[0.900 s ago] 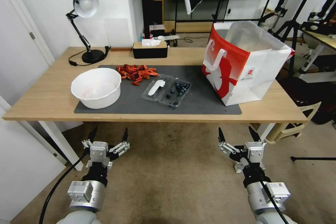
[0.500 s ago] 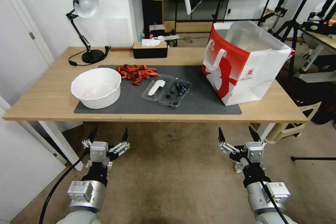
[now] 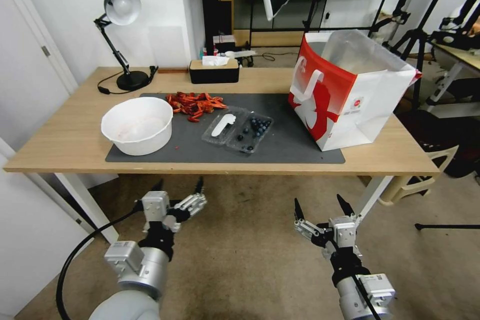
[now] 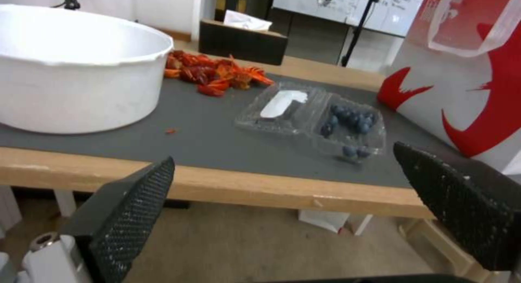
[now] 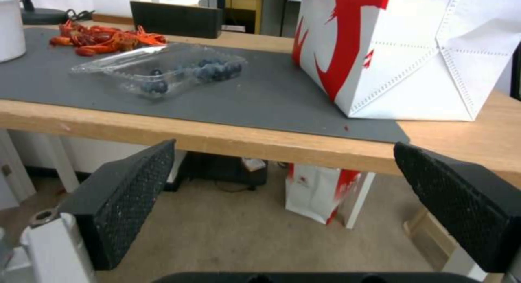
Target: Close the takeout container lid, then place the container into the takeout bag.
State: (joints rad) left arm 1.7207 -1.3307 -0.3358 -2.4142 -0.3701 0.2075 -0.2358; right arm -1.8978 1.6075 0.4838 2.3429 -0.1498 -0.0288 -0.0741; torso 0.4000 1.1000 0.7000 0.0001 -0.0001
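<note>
The takeout container [image 3: 252,132] lies open on the grey mat [image 3: 290,147], its half with blueberries to the right. Flat beside it on the left is the lid [image 3: 223,125] with its white label. The red and white takeout bag [image 3: 345,92] stands open at the mat's right end. My left gripper [image 3: 180,185] hangs open below the table's front edge, and my right gripper [image 3: 320,204] is open, lower and to the right. The left wrist view has the container [image 4: 350,124], lid [image 4: 279,106] and bag [image 4: 467,91] beyond the left gripper [image 4: 285,159]. The right wrist view has the container [image 5: 179,73] and bag [image 5: 380,51] beyond the right gripper [image 5: 286,148].
A white bowl [image 3: 137,125] sits on the mat's left end, with a pile of red crayfish pieces [image 3: 195,102] behind the container. A black tissue box [image 3: 214,71] and a desk lamp [image 3: 120,35] stand at the back. The wooden table edge [image 3: 225,167] runs above both grippers.
My left gripper has risen and shifted right, closer to the table's front edge. My right gripper has dropped lower and moved a little left. Nothing on the table has moved.
</note>
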